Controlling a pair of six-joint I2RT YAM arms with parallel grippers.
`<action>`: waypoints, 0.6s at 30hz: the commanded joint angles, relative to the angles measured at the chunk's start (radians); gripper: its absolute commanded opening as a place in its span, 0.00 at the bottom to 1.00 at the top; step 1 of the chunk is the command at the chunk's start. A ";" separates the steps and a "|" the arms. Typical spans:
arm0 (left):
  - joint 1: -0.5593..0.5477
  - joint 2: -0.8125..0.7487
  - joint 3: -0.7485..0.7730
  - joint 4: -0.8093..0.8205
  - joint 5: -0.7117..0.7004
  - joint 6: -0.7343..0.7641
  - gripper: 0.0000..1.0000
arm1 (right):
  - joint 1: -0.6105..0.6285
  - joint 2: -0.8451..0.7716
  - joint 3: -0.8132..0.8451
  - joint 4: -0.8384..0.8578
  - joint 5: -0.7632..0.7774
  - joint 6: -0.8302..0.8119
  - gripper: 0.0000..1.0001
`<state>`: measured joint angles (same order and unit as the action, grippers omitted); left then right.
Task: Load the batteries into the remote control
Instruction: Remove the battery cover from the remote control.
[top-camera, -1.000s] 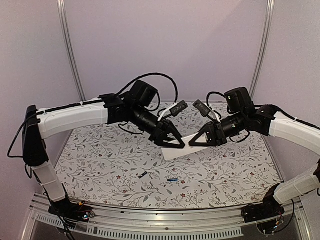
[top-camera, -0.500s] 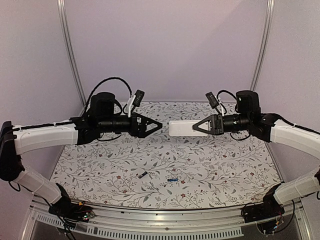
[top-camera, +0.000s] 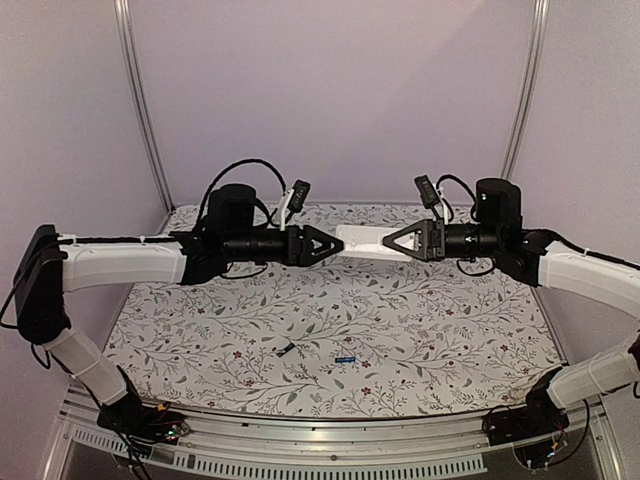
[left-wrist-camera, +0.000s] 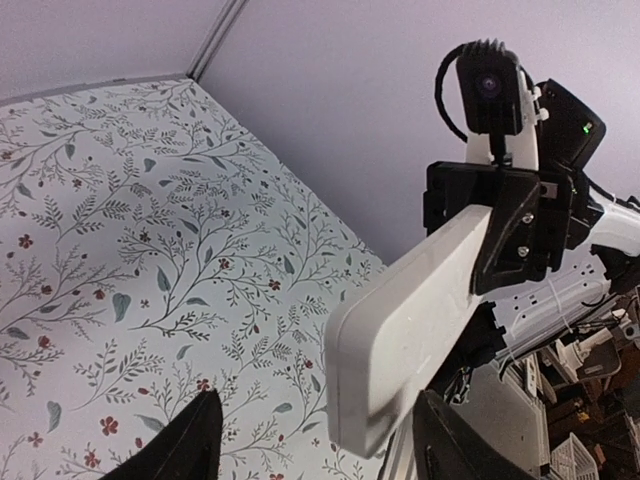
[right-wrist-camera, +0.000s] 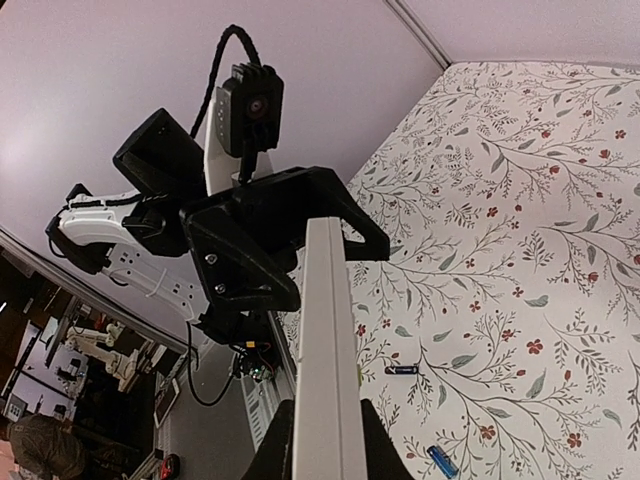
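The white remote control (top-camera: 360, 240) is held in the air, level, between both arms. My right gripper (top-camera: 388, 242) is shut on its right end; in the right wrist view (right-wrist-camera: 325, 425) the remote (right-wrist-camera: 325, 330) shows edge-on between the fingers. My left gripper (top-camera: 334, 245) is open, its fingers (left-wrist-camera: 195, 440) spread on either side of the remote's free end (left-wrist-camera: 400, 350) without touching it. The blackish battery (top-camera: 286, 349) and the blue battery (top-camera: 346, 359) lie on the table near the front, also in the right wrist view, blackish (right-wrist-camera: 402, 370) and blue (right-wrist-camera: 443, 461).
The floral tablecloth (top-camera: 200, 320) covers the table inside a booth with purple walls. A metal rail (top-camera: 330, 440) runs along the near edge between the arm bases. No cover piece shows.
Both arms moved back over the table. The right gripper carried the remote back and level. The left gripper let go, swung left, then came back to the remote's free end.
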<state>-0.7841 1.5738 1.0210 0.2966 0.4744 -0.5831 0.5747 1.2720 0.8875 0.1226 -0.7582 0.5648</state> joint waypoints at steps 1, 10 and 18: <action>-0.027 0.025 0.053 0.030 0.025 -0.007 0.64 | 0.000 0.015 -0.004 0.043 0.007 0.018 0.00; -0.037 0.075 0.114 -0.035 0.013 0.000 0.53 | 0.005 0.026 0.004 0.045 0.007 0.021 0.00; -0.013 0.075 0.099 -0.037 0.034 -0.012 0.31 | 0.005 0.023 0.003 0.049 -0.004 0.020 0.00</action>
<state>-0.8078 1.6367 1.1275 0.2634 0.4873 -0.5846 0.5755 1.2949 0.8875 0.1356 -0.7528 0.5850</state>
